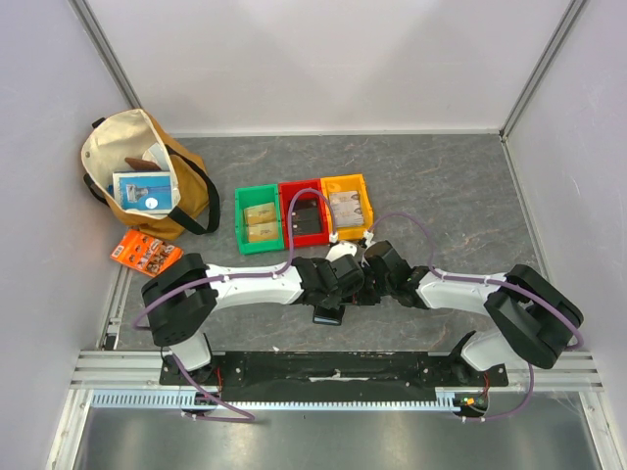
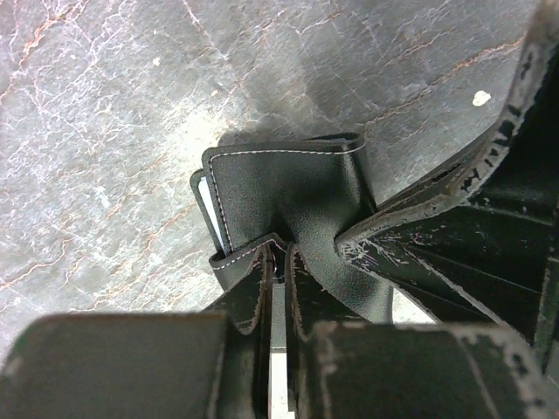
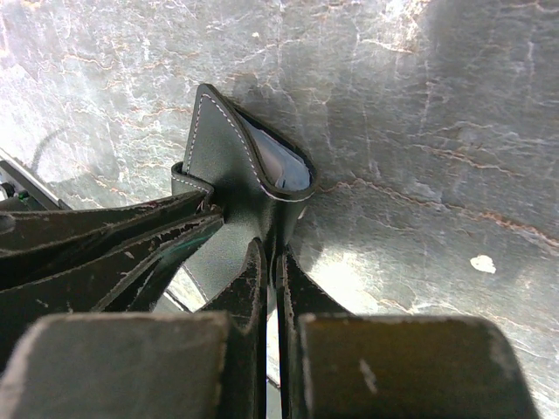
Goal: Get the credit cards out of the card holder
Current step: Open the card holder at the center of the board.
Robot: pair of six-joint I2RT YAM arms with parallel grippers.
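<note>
The card holder (image 2: 288,196) is sitting in the middle of the left wrist view, folded into a bent shape, its black outside with pale stitching facing the camera. The left gripper (image 2: 278,262) is coming up from the bottom of the frame. Its fingers (image 2: 249,301) are pressed almost together with only a thin slit between them, and they are pinching a small stitched flap on the middle of the card holder. From the right of that frame, the scuffed black fingers of the right gripper (image 3: 271,253) are reaching in and touching the right side of the card holder.

In the right wrist view, the right gripper is also rising from the bottom edge. Its fingers (image 3: 249,292) are squeezed nearly shut on the lower part of the card holder. The left gripper's fingers are entering from the left of that frame and gripping a small flap just beside them. Above the pinch, the card holder is gaping open toward the upper right, and a pale grey-blue surface (image 3: 278,166) is showing inside. Whether that is a card or the lining cannot be told.

The grey veined table (image 2: 105,105) is filling the background. Whether the card holder is touching it cannot be told.

In the top view, both arms are meeting at the centre, just below a green bin (image 1: 260,217), a red bin (image 1: 306,213) and a yellow bin (image 1: 348,204).
</note>
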